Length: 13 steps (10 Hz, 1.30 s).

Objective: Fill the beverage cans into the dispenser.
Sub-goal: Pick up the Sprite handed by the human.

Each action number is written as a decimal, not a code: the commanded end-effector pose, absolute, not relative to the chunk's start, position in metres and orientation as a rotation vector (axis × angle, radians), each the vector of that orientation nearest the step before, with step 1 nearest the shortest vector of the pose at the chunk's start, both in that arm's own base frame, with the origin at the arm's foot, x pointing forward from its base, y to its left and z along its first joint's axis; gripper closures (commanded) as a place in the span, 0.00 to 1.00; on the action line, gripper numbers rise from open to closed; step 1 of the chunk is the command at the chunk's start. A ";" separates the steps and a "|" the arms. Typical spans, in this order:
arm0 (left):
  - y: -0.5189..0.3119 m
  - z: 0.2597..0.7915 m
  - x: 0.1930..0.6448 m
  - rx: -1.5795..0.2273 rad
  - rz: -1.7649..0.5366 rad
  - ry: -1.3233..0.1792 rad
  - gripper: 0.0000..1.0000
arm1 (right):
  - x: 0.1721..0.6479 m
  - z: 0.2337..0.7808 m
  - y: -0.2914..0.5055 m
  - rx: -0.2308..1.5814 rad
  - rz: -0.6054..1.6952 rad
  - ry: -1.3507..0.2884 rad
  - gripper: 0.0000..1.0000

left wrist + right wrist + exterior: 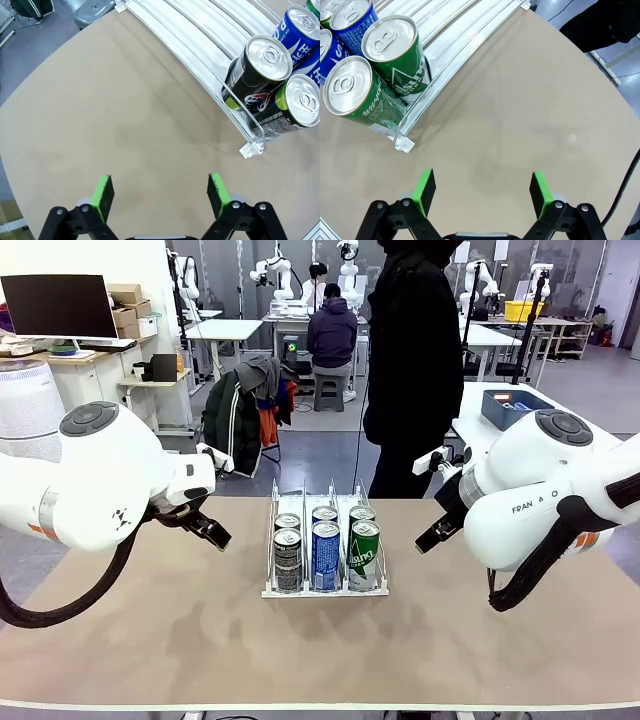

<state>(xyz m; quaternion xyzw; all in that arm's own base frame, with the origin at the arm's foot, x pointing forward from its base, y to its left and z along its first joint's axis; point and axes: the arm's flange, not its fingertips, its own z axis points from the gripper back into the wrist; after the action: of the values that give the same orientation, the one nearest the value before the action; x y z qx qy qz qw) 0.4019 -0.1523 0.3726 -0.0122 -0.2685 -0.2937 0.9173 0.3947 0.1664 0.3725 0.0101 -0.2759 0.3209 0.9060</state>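
The white dispenser (pixel 270 590) stands mid-table with the beverage cans in its three lanes, two per lane: black-and-silver cans (pixel 287 560) on the left, blue cans (pixel 326 555) in the middle, green cans (pixel 363 555) on the right. My left gripper (pixel 205 528) hovers open to the left of the rack, with nothing in it. In the left wrist view its gripper (pixel 160 192) faces bare table, a black-and-silver can (pixel 260 70) off at upper right. My right gripper (pixel 435 532) hovers open to the right of the rack. From the right wrist, the gripper (pixel 482 192) is empty, and a green can (pixel 395 55) stands at upper left.
A person in black (pixel 415 360) stands at the table's far edge behind the rack. A blue bin (pixel 515 408) sits on another table at back right. Bare tabletop (pixel 320 650) lies on both sides of the rack and in front of it.
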 end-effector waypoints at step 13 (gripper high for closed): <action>-0.075 0.550 0.327 -0.206 -0.882 -0.652 0.00 | 0.339 0.560 0.086 0.340 0.842 -0.634 0.00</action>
<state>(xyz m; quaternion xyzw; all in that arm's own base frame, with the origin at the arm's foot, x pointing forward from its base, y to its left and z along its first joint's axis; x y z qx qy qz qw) 0.3262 -0.0869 0.5462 -0.1148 -0.3149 -0.4197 0.8435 0.3409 0.0997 0.5470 0.1467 -0.2940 0.3814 0.8641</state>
